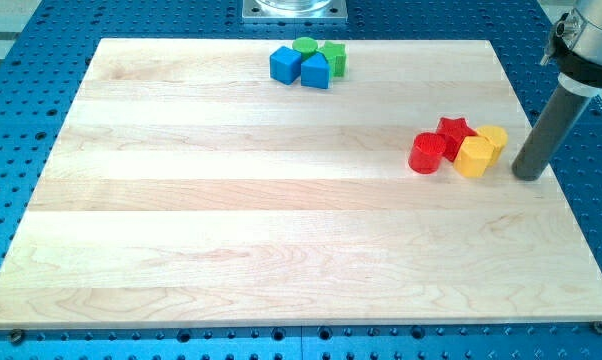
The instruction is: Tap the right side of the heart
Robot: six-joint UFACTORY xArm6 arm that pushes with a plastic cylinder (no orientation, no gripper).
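A: Where's the yellow heart (491, 140)?
B: At the table's (231, 230) right edge, touching the yellow block (472, 157) and red star (455, 131).
A: And my tip (528, 176)?
B: Just right of the heart, apart, holding nothing.

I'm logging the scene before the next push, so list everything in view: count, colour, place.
Blue blocks: 2, blue, top centre of the board, side by side.
Green blocks: 2, green, just behind the blue ones; one looks star-shaped.
Red cylinder: 1, red, right side.
Red star: 1, red, behind the cylinder.
Yellow blocks: 2, yellow, right of the red pair; which is the heart is unclear.
Wooden board: 1, light wood.
My tip: dark rod, right of the yellow blocks, apart.
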